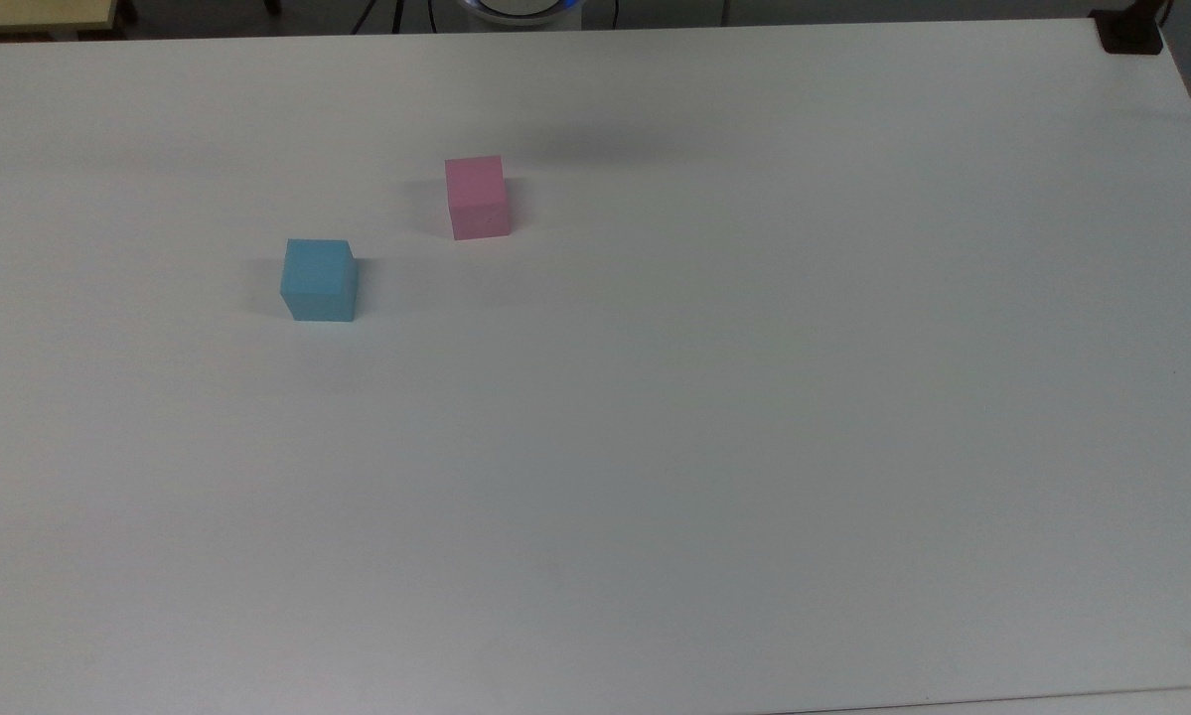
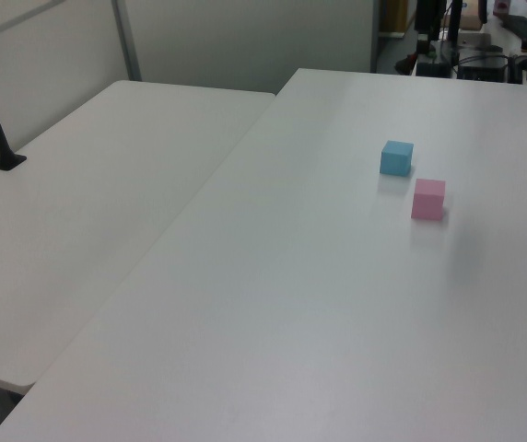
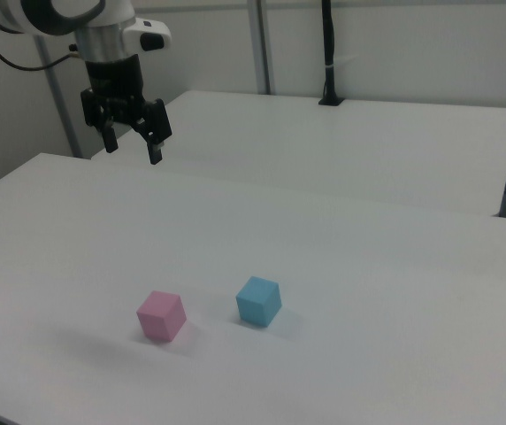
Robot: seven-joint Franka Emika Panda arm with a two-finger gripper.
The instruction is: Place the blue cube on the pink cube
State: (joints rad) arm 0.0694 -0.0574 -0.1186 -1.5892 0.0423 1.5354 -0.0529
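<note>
In the right view, nearest the camera, the pink cube (image 3: 162,316) and the blue cube (image 3: 259,301) sit side by side on the white counter (image 3: 341,266), close together but with a clear gap between them, the blue one on the right view's right. Both rest flat and nothing touches either. In the top view the blue cube (image 1: 319,280) lies lower and toward the top view's left of the pink cube (image 1: 477,197). The blue cube looks matte and plain-faced, likely light and rigid enough to hold its shape, with faces that should give decent friction; a hold across two opposite vertical faces, around mid-height, seems the safest, leaving the underside free to land squarely on the pink top. Because both are probably light, a nudge could slide the pink one. Farther back and high above the counter hangs the pincer (image 3: 132,142), its fingers spread apart and empty, well away from both cubes.
</note>
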